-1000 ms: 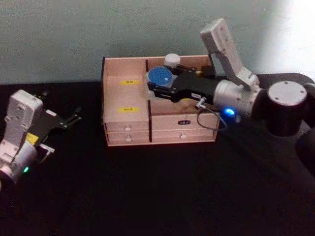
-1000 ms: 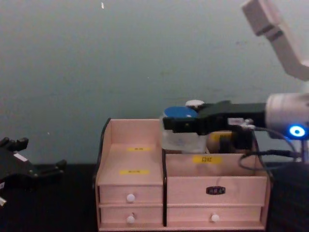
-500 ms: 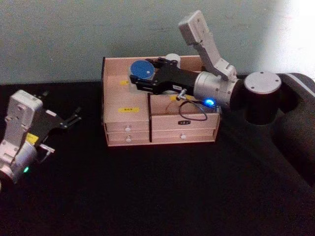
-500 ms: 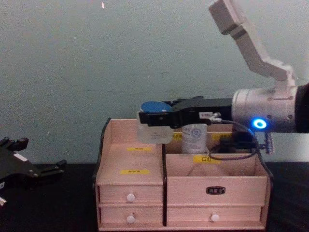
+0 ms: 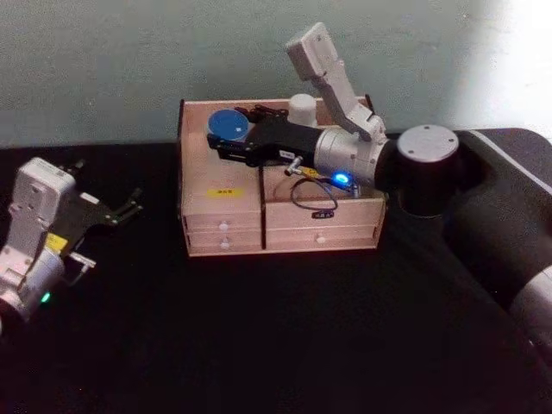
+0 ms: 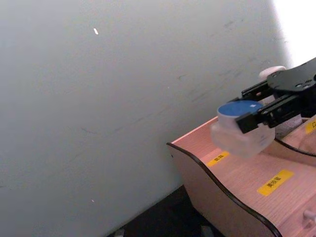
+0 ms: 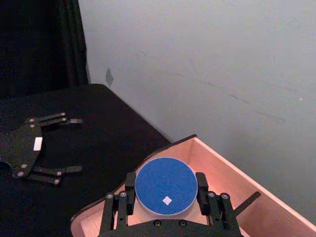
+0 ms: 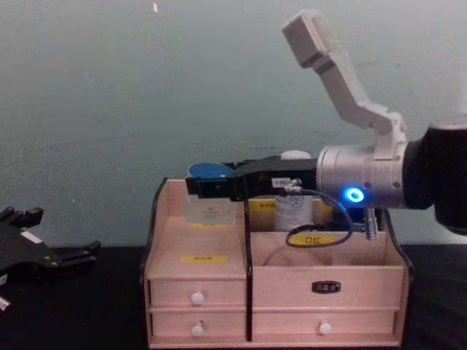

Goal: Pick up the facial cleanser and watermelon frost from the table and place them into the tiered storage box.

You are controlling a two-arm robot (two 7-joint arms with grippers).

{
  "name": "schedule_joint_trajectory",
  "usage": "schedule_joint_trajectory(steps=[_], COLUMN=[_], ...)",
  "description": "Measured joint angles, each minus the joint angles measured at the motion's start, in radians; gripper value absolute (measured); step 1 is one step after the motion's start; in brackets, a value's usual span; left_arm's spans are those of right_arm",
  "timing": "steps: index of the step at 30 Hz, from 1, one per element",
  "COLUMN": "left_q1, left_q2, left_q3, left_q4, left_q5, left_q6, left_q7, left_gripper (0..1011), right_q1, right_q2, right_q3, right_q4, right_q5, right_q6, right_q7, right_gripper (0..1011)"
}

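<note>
The right gripper (image 5: 226, 141) reaches over the tiered storage box (image 5: 321, 234) from its 3 o'clock side. Its jaws are closed on the jar with the blue lid (image 5: 229, 123), and the right wrist view shows one finger at each side of the lid. We think this grip from the side keeps the jar upright while it travels above the compartment walls. We cannot tell whether this jar is the facial cleanser or the watermelon frost. It hangs over the rear tier of the box's left half, toward the 10 o'clock corner. In the chest view its body is still clearly above the tier floor, not touching it.

A bottle with a white cap (image 5: 302, 108) stands already in the rear right compartment, so we judge that one item is placed.

The left gripper (image 5: 129, 205) is parked over the black tabletop (image 5: 276, 328), at 9 o'clock from the box, with its jaws wide apart and empty.

One second ago the jar was above the right half, next to the bottle. Since then it has crossed the middle divider toward 9 o'clock and come lower. The left gripper has not moved.
</note>
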Motion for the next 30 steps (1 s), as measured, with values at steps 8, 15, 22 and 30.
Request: schedule_joint_trajectory(steps=[8, 15, 22, 30], left_q1=[0.000, 0.000, 0.000, 0.000], left_q2=[0.000, 0.000, 0.000, 0.000], left_q3=[0.000, 0.000, 0.000, 0.000], left_q4=[0.000, 0.000, 0.000, 0.000], left_q5=[0.000, 0.000, 0.000, 0.000], left_q6=[0.000, 0.000, 0.000, 0.000], left_q7=[0.000, 0.000, 0.000, 0.000], left_gripper=[1001, 1001, 1002, 1001], right_q1=[0.022, 0.026, 0.026, 0.025], right_q2=[-0.027, -0.037, -0.041, -0.044], right_q3=[0.002, 0.001, -0.002, -0.005], right_q4=[0.073, 0.096, 0.102, 0.102], right_q5=[-0.009, -0.027, -0.042, -0.059], right_q6=[-0.015, -0.015, -0.012, -0.004], right_q7=[0.017, 0.026, 0.032, 0.028], right_gripper=[721, 720, 721, 720])
